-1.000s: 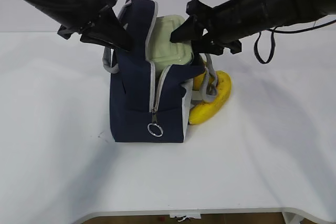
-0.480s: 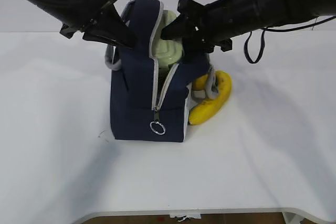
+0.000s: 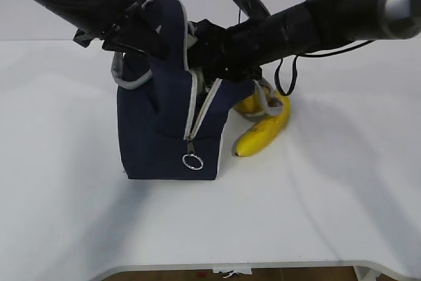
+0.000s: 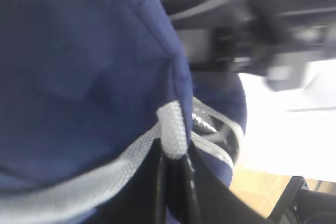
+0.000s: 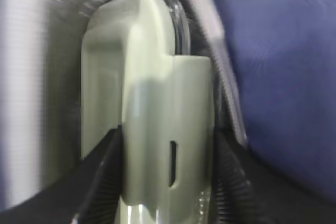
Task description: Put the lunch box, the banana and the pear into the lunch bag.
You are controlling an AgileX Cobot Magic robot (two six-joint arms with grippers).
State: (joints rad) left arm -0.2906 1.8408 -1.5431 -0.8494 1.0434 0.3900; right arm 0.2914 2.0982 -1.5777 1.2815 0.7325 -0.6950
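Observation:
The navy lunch bag (image 3: 158, 129) stands open at the top, its zipper ring (image 3: 192, 161) hanging at the front. My left gripper (image 3: 146, 39) is shut on the bag's grey-trimmed top edge (image 4: 172, 129) and holds it up. My right gripper (image 3: 205, 49) reaches into the opening, shut on the sage-green lunch box (image 5: 157, 114), which stands on end between silver lining (image 5: 31, 77) and navy fabric (image 5: 283, 66). The box is mostly hidden in the exterior view. The banana (image 3: 264, 129) lies on the table right of the bag. The pear (image 3: 248, 104) shows partly behind a grey handle.
The white table (image 3: 316, 202) stretches in front and to both sides of the bag. A black cable (image 3: 289, 77) loops down from my right arm above the banana. The table's front edge runs along the bottom of the exterior view.
My right gripper has moved left and down, carrying the lunch box from above the opening into the bag. The bag has slid a little to the left. My left gripper keeps its hold.

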